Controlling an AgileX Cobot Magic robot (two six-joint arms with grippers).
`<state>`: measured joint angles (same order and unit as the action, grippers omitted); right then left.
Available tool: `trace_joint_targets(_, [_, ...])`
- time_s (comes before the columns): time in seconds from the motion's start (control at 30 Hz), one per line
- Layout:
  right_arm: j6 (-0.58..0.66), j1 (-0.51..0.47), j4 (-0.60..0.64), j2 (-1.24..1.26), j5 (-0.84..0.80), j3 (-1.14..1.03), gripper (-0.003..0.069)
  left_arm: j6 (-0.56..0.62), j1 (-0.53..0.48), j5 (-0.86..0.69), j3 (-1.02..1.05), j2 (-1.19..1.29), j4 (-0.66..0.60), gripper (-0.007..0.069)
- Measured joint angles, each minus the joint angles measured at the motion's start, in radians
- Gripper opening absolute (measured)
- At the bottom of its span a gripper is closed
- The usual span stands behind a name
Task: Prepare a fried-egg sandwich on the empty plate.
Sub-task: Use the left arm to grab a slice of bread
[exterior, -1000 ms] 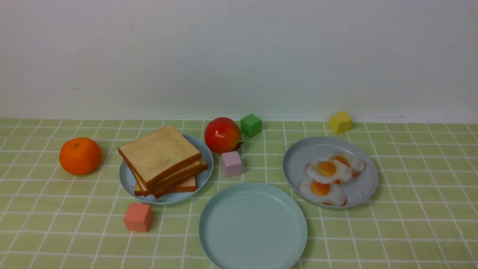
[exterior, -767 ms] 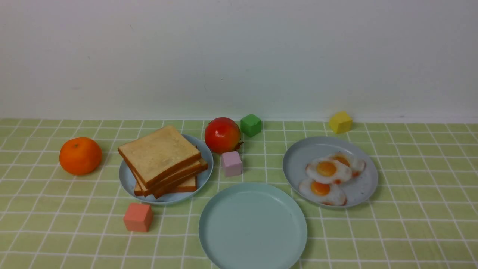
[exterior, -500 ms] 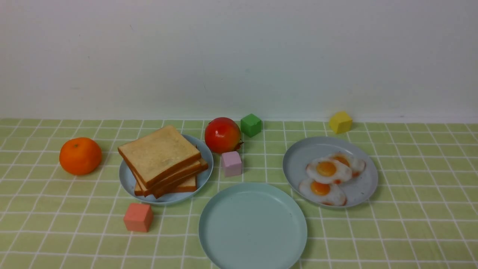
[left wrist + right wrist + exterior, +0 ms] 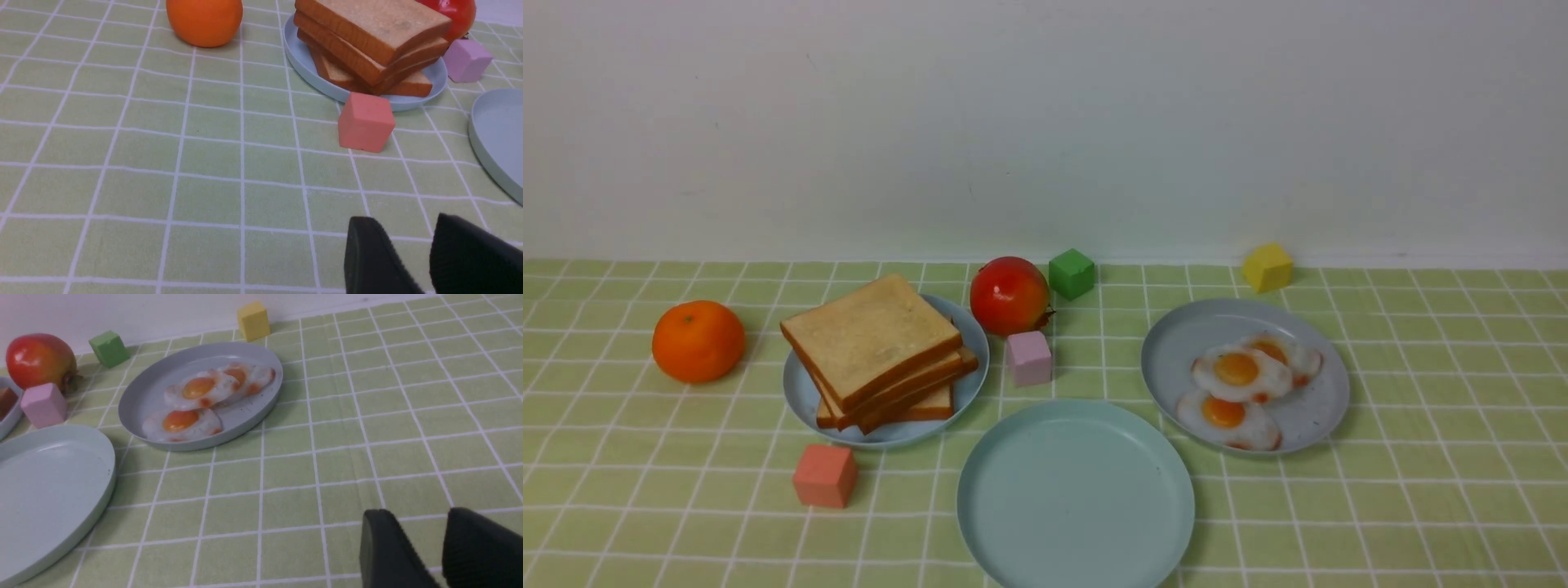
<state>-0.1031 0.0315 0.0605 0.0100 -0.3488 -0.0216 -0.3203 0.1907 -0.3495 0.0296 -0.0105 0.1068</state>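
Near edge of tabletop (image 4: 1421, 506): plate (image 4: 1076, 498) bare. Toast (image 4: 870, 335) toward left edge, eggs (image 4: 1237, 371) toward right. Left hand (image 4: 408, 228), right hand (image 4: 416, 517) low, holding nothing; both part open.

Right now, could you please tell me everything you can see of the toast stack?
The toast stack is a pile of square tan slices with brown crusts, three or four, the exact count unclear. Surfaces look matte and bread-like. The slices lie flat but fanned, corners out of line. The pile rests on a grey-blue plate, left of centre, between the orange and the pink cube. Nothing else touches it.
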Motion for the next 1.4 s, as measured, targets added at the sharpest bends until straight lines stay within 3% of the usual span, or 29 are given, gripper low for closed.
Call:
trace_joint_targets(0.37, [0.000, 0.000, 0.000, 0.000, 0.562, -0.006, 0.0238, 0.000, 0.000, 0.419, 0.002, 0.000, 0.007, 0.0238])
trace_joint_targets(0.5, [-0.005, 0.000, 0.001, 0.000, 0.693, -0.006, 0.0238, -0.008, 0.000, 0.482, 0.002, 0.000, -0.002, 0.0238])
trace_joint_targets(0.67, [-0.134, 0.000, 0.031, 0.000, 0.853, 0.004, 0.0238, -0.099, 0.000, 0.804, -0.013, 0.000, -0.097, 0.0238])
trace_joint_targets(0.8, [-0.215, 0.000, 0.037, -0.028, 0.846, 0.082, 0.0238, -0.107, 0.000, 0.824, -0.122, 0.008, -0.120, 0.0238])
trace_joint_targets(0.93, [-0.267, 0.000, 0.027, -0.150, 0.763, 0.333, 0.0238, -0.094, 0.000, 0.711, -0.400, 0.121, -0.117, 0.0238])
trace_joint_targets(1.1, [-0.284, 0.000, -0.001, -0.415, 0.418, 0.764, 0.0238, -0.107, 0.000, 0.239, -0.819, 0.401, -0.131, 0.0238])
trace_joint_targets(1.13, [-0.284, 0.000, -0.002, -0.435, 0.385, 0.790, 0.0238, -0.111, 0.000, 0.220, -0.839, 0.411, -0.134, 0.0238])
trace_joint_targets(1.23, [-0.284, 0.000, -0.038, -0.608, 0.123, 0.946, 0.0238, -0.129, 0.000, -0.057, -0.930, 0.579, -0.151, 0.0238])
trace_joint_targets(1.4, [-0.284, 0.000, -0.080, -0.774, -0.070, 0.971, 0.0238, -0.131, 0.000, -0.197, -0.932, 0.769, -0.151, 0.0238])
